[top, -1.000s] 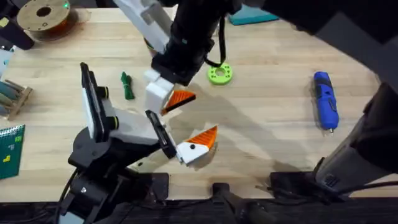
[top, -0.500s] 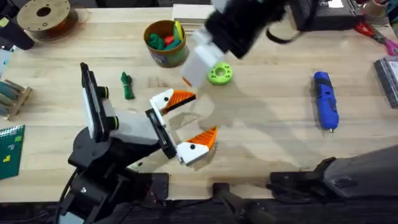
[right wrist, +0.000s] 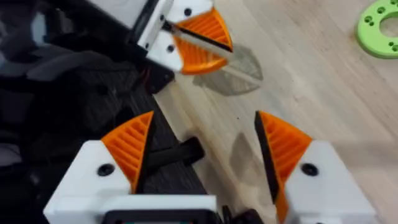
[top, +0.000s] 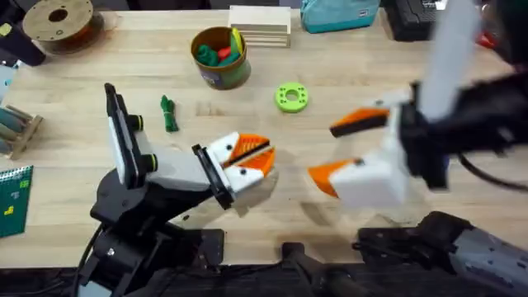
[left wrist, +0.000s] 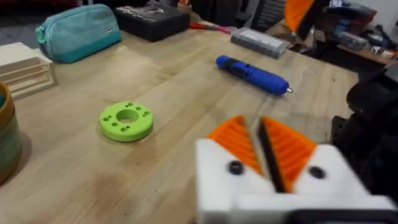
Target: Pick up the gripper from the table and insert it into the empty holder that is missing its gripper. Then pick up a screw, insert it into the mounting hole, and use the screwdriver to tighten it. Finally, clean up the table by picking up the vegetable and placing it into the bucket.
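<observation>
Between the left hand (top: 247, 161)'s 2 white mounts, both orange fingers are now sitting pressed nearly together, where 1 second ago they were standing apart with the other arm working over them. Right hand (top: 346, 153) is pulling back over the counter (top: 346, 91), spread wide and carrying nothing, likely heading for the screwdriver (left wrist: 252, 73). Vegetable (top: 168, 113) is lying short of the bucket (top: 219, 56).
</observation>
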